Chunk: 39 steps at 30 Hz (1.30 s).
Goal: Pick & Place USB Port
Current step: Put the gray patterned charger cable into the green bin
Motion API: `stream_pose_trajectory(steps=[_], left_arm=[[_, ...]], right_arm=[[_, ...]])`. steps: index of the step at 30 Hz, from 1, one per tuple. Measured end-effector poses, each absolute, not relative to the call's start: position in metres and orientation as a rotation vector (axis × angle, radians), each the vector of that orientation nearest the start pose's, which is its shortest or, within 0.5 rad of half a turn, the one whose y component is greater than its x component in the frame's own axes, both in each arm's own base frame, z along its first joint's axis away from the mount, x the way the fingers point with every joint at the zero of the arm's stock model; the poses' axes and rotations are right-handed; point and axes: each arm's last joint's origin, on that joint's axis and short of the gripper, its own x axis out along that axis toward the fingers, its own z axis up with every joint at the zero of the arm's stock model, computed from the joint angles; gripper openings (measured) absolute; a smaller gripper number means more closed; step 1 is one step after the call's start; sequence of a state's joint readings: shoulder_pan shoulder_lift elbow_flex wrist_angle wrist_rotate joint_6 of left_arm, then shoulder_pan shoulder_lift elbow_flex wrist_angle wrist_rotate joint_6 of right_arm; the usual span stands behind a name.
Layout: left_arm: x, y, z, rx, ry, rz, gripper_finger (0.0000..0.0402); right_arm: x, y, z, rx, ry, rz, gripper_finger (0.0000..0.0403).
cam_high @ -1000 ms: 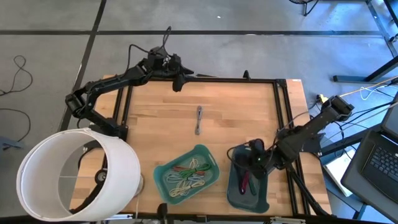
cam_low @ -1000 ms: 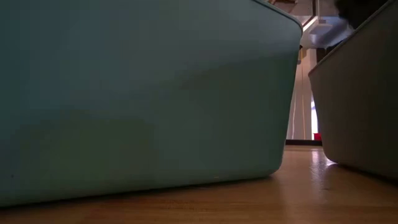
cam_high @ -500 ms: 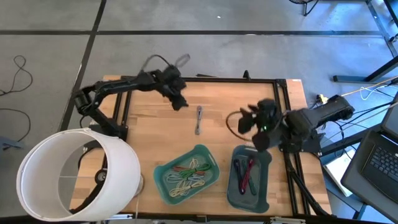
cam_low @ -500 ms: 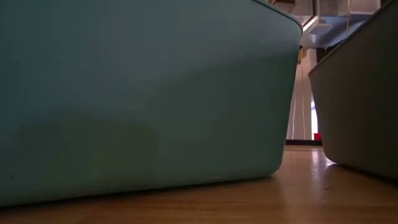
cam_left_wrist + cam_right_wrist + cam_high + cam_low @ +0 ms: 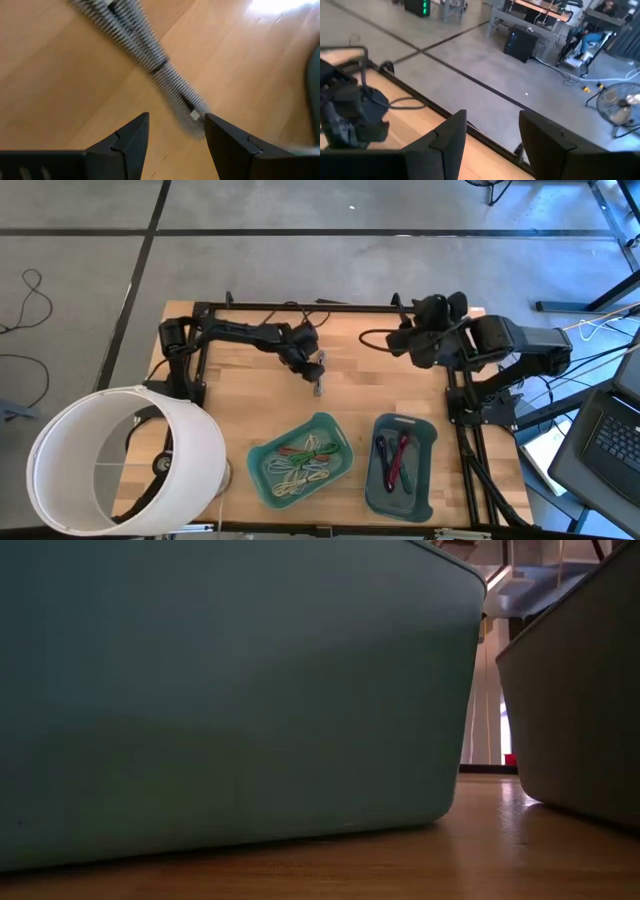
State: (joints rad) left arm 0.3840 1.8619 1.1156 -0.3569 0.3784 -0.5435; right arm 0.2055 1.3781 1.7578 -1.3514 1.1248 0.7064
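Observation:
A grey braided USB cable (image 5: 145, 55) lies flat on the wooden table (image 5: 240, 390) near its middle; a short piece shows in the high view (image 5: 319, 386). My left gripper (image 5: 311, 364) is open just above it. In the left wrist view (image 5: 175, 132) its fingers stand on either side of the cable's plug end (image 5: 192, 115) without touching it. My right gripper (image 5: 425, 330) is open and empty at the table's far right; its wrist view (image 5: 492, 135) looks out over the floor.
A light teal tray (image 5: 300, 460) with coloured cables sits near the front, and beside it a dark teal tray (image 5: 400, 465) with red and black cables. Both tray walls fill the low view (image 5: 230, 690). A big white cylinder (image 5: 130, 460) stands at the near left.
My left gripper has swung from the table's far edge toward the middle and come down over the grey cable. My right gripper has risen out of the dark teal tray and drawn back to the table's far right corner. The cable has stayed put.

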Motion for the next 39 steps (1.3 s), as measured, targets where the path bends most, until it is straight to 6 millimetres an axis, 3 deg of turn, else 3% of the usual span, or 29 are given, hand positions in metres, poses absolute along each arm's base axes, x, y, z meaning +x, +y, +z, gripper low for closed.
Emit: stream_pose_trajectory(steps=[6,18,29,32,37,39], left_arm=[[0.348,0.124,0.151,-0.944,0.906,0.363,0.0184],[0.347,0.130,0.150,-0.935,0.882,0.472,0.0185],[0.359,0.129,0.118,-0.997,0.904,0.443,0.0209],[0.360,0.130,0.117,-1.000,0.891,0.443,0.0171],[0.363,0.135,0.119,-0.971,0.876,0.416,0.0027],[0.363,0.136,0.120,-0.949,0.873,0.412,0.0016]], right_arm=[[0.221,0.014,0.443,-0.059,0.513,-1.021,0.0184],[0.222,0.012,0.443,-0.100,0.554,-0.997,0.0184],[0.222,0.013,0.443,-0.113,0.566,-0.984,0.0184],[0.222,0.013,0.443,-0.117,0.568,-0.983,0.0184],[0.223,0.013,0.443,-0.114,0.564,-0.984,0.0184],[0.223,0.012,0.443,-0.113,0.565,-0.988,0.0184]])
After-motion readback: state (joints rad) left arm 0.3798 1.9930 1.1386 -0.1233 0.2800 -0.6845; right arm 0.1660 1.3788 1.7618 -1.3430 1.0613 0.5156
